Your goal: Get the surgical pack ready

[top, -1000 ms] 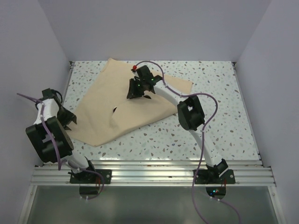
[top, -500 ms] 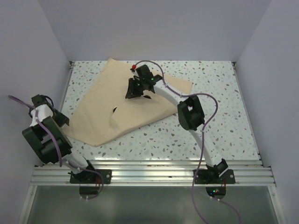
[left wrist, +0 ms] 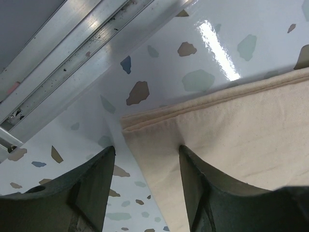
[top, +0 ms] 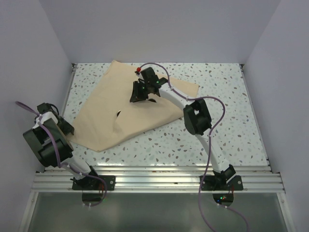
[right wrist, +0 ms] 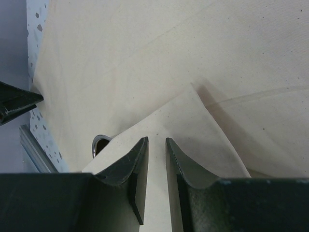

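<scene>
The surgical pack's tan wrap sheet (top: pixel 125 113) lies spread and partly folded on the speckled table. My right gripper (top: pixel 138 94) hovers over its middle, slightly open around a raised flap of the sheet (right wrist: pixel 188 121), which runs up between the narrow jaws (right wrist: pixel 157 142). A bit of shiny steel tray rim (right wrist: pixel 99 142) peeks out beneath that flap; the rest of the tray is hidden. My left gripper (top: pixel 66 126) sits low at the sheet's near-left corner (left wrist: pixel 145 123), open, with the corner lying loose between the fingers (left wrist: pixel 99 186).
Grey walls close the table on the left, back and right. An aluminium rail (top: pixel 154 176) runs along the near edge, also seen beside the left gripper as a rail (left wrist: pixel 72 58). Bare speckled tabletop (top: pixel 222 121) lies right of the sheet.
My left gripper has opened wider and drawn back to the left, off the sheet's edge to its corner. The right gripper and its flap have stayed put.
</scene>
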{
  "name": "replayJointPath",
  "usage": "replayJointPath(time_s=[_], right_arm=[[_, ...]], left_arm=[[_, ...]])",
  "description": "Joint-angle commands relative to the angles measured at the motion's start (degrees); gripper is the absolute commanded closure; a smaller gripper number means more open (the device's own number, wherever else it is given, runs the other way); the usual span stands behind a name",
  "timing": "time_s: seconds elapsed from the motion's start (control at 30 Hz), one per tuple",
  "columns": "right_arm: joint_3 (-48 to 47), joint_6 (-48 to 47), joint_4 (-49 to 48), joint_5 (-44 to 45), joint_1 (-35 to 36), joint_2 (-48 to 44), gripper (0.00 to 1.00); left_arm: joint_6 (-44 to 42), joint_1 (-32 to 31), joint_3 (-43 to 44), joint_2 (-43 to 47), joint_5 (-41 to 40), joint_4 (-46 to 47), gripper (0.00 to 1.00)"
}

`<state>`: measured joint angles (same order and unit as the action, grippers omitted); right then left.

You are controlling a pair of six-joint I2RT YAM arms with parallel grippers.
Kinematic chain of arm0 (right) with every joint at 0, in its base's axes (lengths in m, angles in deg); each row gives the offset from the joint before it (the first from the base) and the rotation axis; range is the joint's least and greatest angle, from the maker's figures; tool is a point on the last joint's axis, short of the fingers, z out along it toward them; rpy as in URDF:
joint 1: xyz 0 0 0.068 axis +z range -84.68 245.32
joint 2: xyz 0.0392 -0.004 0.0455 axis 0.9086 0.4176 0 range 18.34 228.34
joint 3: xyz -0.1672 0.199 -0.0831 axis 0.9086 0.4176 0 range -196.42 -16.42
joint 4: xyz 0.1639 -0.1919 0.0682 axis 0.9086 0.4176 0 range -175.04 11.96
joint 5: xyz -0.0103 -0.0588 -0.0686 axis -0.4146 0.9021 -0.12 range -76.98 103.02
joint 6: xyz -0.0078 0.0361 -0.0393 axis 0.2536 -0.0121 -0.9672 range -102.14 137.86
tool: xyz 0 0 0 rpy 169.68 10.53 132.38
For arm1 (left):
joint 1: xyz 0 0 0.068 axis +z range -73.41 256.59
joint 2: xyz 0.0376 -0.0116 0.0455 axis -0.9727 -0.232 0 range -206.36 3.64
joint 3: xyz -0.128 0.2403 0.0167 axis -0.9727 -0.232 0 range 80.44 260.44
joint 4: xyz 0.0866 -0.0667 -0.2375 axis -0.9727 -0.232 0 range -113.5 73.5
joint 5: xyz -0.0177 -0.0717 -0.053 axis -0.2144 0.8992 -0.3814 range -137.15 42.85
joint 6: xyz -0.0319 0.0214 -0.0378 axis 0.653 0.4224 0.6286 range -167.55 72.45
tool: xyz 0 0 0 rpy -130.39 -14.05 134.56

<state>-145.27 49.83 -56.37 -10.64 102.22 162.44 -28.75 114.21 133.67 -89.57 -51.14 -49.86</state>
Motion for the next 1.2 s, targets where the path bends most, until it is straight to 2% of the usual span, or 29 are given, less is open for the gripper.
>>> replayJointPath(time_s=[0.0, 0.3, 0.4, 0.5, 0.53, 0.77, 1.03, 1.17], right_arm=[[0.62, 0.38, -1.24, -1.39, -0.17, -1.62, 0.75], [0.63, 0.12, -0.98, -1.13, -0.26, -1.62, 0.75], [0.71, 0.11, -0.80, -1.21, -0.17, -1.53, 0.75], [0.63, 0.03, -0.72, -1.04, -0.26, -1.36, 0.75], [0.36, 0.03, -0.63, -0.95, -0.26, -1.18, 0.75], [-0.43, 0.20, 0.07, -0.42, -0.26, -0.74, 0.75], [-1.39, 0.38, 0.78, 0.28, -0.26, 0.31, 0.76], [-1.40, 0.46, 1.04, 0.28, -0.34, 1.19, 0.75]], left_arm=[[-1.23, 0.78, 0.03, -1.01, -1.72, 3.57, 0.41], [-0.18, 0.61, -1.46, -4.26, -0.76, 7.87, 0.48], [-0.44, 0.61, -1.81, -4.35, -0.23, 8.67, 0.55], [-0.70, 0.61, -1.64, -3.91, 0.47, 8.50, 0.67], [-0.70, 0.61, -1.47, -3.65, 0.65, 8.14, 0.75], [1.23, -1.50, -2.87, 1.27, 1.70, 4.89, 0.99], [6.41, -5.72, -4.46, 12.42, 3.73, -0.03, 1.00], [7.47, -8.35, -0.34, 12.70, 3.73, -5.29, 1.00]])
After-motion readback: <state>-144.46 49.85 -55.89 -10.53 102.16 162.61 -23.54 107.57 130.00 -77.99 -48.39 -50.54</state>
